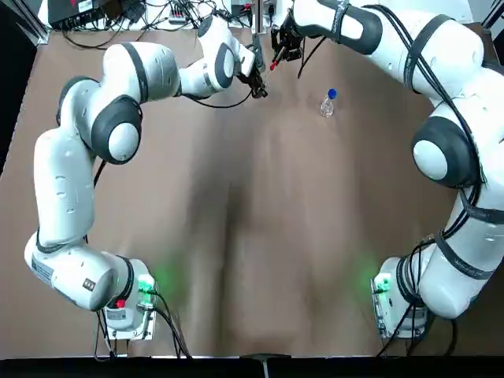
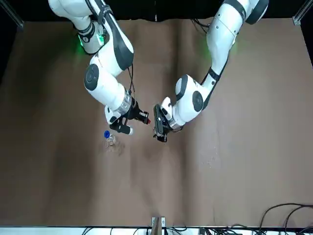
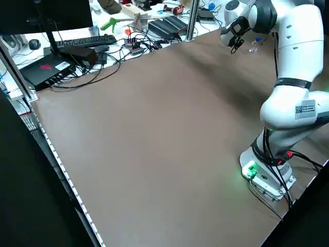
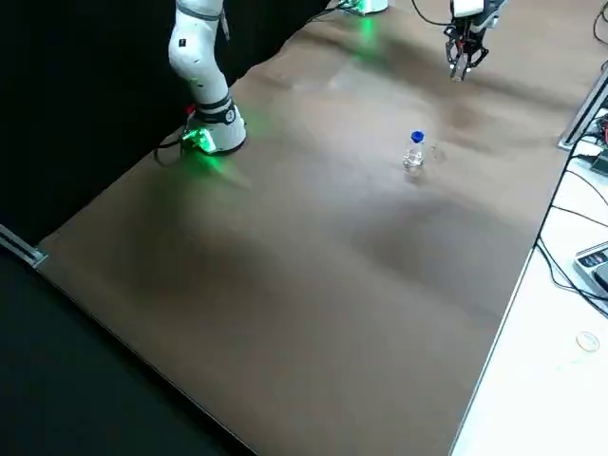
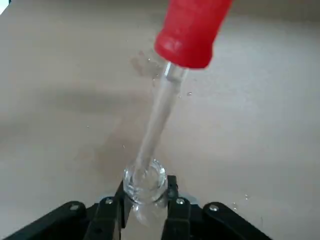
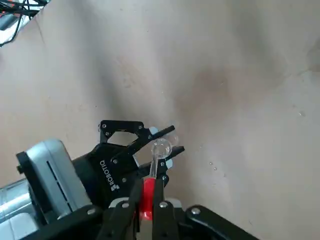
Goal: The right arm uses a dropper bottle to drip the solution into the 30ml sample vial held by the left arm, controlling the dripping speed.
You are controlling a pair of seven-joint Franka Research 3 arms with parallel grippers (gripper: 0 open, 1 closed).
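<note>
Glass dropper (image 5: 155, 120), red bulb pinched in the right hand (image 6: 148, 200), slants tip-first into the vial (image 5: 145, 182) clamped by the left hand (image 5: 142, 212), upper centre in the top view.

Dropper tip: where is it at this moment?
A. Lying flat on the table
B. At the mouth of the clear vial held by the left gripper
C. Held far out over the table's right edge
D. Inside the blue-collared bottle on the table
B: the left wrist view shows the dropper with its glass tip in the mouth of the vial, which the left gripper clamps; the right gripper holds the red bulb.
</note>
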